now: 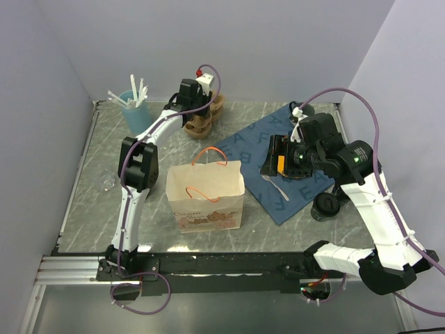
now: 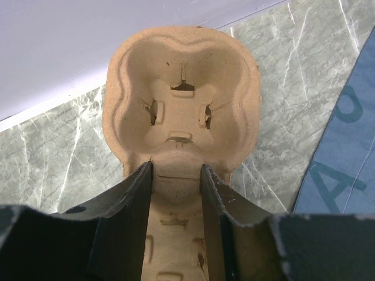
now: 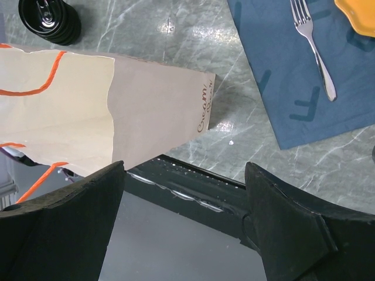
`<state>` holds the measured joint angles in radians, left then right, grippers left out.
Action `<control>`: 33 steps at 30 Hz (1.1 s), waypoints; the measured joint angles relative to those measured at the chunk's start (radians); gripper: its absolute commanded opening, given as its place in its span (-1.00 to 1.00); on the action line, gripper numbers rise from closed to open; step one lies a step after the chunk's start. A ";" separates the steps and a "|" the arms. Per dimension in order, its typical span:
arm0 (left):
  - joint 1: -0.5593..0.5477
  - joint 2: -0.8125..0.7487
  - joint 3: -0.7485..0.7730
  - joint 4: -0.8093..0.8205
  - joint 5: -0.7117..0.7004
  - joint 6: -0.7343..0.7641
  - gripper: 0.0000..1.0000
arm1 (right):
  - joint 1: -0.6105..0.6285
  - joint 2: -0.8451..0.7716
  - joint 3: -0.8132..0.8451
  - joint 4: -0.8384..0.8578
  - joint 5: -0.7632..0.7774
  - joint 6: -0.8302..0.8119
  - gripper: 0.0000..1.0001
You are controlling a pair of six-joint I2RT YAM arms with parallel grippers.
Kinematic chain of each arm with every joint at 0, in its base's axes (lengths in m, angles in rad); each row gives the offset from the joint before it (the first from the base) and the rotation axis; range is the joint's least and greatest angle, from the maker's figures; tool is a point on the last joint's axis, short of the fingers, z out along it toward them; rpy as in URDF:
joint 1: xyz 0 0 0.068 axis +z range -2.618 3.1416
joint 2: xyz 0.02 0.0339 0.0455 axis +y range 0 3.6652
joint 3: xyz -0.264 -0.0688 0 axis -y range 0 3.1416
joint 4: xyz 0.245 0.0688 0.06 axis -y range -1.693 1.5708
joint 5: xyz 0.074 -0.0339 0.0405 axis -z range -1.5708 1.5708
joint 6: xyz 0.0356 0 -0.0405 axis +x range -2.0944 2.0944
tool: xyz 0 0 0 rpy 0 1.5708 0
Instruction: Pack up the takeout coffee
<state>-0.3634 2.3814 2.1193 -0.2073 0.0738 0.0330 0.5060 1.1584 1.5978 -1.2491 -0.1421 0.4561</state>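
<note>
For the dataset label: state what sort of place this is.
Probably a lab mock-up of a café counter: plain pale walls around a marble-patterned tabletop, a cream paper bag with orange handles, a moulded brown pulp cup carrier.

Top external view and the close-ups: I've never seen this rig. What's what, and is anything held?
Two robot arms are bolted at the near edge of the table. The wide picture looks down from above and behind them; each close-up comes from a wrist camera. On it are a paper bag, a blue placemat with a fork, a black takeout coffee and a cup of white sticks. The left pincer pinches a pulp cup carrier; the right pincer is open, empty.
</note>
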 measured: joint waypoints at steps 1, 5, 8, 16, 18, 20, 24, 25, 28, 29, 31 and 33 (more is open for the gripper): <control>0.000 0.000 0.001 0.000 0.000 0.000 -0.18 | 0.000 0.000 0.000 0.000 0.000 0.000 0.79; 0.000 -0.008 0.010 -0.008 0.000 -0.001 -0.19 | 0.000 0.000 0.000 0.002 -0.003 0.000 0.80; 0.000 -0.048 0.010 -0.037 0.004 -0.005 -0.22 | 0.000 -0.001 0.000 0.010 -0.002 -0.004 0.80; -0.011 -0.276 -0.019 -0.060 0.058 -0.065 -0.23 | 0.000 -0.016 0.001 0.080 -0.001 -0.065 0.82; -0.022 -0.356 -0.040 -0.064 0.072 -0.082 -0.24 | 0.000 -0.019 0.001 0.121 -0.009 -0.089 0.84; -0.038 -0.439 -0.071 -0.071 0.090 -0.101 -0.24 | 0.000 -0.021 0.000 0.173 -0.029 -0.119 0.83; -0.075 -0.600 -0.168 -0.114 0.127 -0.130 -0.21 | 0.000 -0.043 -0.039 0.356 -0.105 -0.208 0.83; -0.084 -0.635 -0.185 -0.139 0.132 -0.132 -0.22 | 0.000 -0.051 -0.058 0.400 -0.130 -0.232 0.83; -0.104 -0.719 -0.198 -0.227 0.147 -0.132 -0.22 | 0.000 -0.068 -0.112 0.512 -0.220 -0.294 0.82; -0.106 -0.748 -0.200 -0.253 0.148 -0.132 -0.22 | 0.000 -0.070 -0.130 0.551 -0.260 -0.310 0.81; -0.106 -0.809 -0.204 -0.306 0.147 -0.131 -0.21 | 0.000 -0.075 -0.168 0.621 -0.351 -0.338 0.81; -0.104 -0.871 -0.208 -0.347 0.146 -0.128 -0.19 | 0.000 -0.087 -0.224 0.698 -0.431 -0.353 0.81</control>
<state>-0.4671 1.5105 1.9110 -0.5541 0.2203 -0.0948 0.5060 1.0718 1.3743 -0.5514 -0.5735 0.1028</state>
